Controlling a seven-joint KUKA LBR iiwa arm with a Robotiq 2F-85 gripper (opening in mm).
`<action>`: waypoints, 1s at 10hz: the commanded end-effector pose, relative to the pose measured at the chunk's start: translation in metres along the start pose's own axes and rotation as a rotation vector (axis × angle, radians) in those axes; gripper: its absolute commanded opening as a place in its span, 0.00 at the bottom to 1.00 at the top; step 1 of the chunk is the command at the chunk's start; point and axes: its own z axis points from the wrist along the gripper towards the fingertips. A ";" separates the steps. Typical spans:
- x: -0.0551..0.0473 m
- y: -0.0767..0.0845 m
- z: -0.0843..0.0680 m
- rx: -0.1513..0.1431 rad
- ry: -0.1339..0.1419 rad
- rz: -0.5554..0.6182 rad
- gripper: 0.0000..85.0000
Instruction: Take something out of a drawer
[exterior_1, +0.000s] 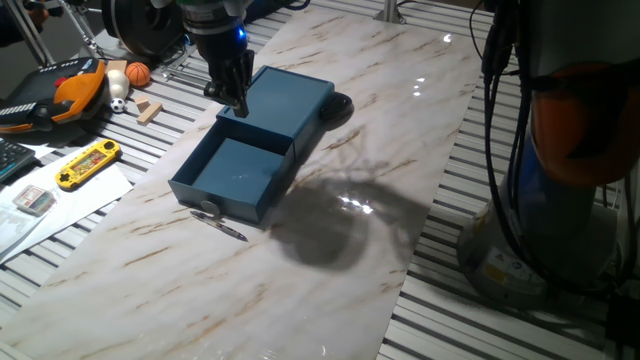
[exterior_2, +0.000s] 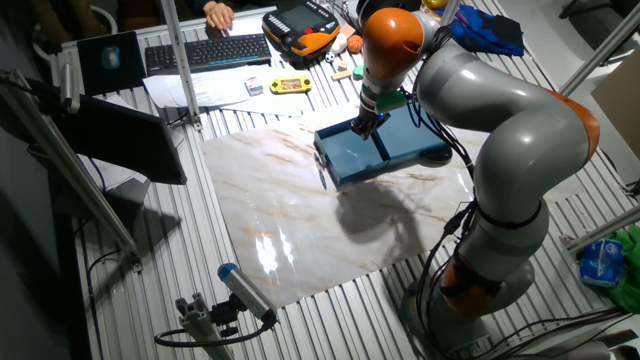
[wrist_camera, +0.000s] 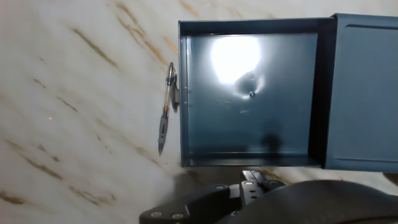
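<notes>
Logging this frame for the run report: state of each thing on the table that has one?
drawer: pulled open, nothing visible inside
box: sits on the marble board, drawer slid out of it
pen-like stick: out of the drawer, lying flat on the marble in front of the drawer's front
gripper: over the drawer's back edge, holding nothing; the fingers are shut
yellow handheld game: lying off the board, untouched

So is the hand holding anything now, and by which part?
Nothing is held. The pen lies on the table beside the front of the open drawer, and the hand is above the drawer's back edge, away from it.
</notes>
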 end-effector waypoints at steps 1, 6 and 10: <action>0.000 0.000 0.000 0.001 0.000 -0.001 0.00; 0.000 -0.001 0.000 -0.010 -0.007 0.005 0.00; 0.000 -0.001 0.000 -0.003 -0.017 0.005 0.00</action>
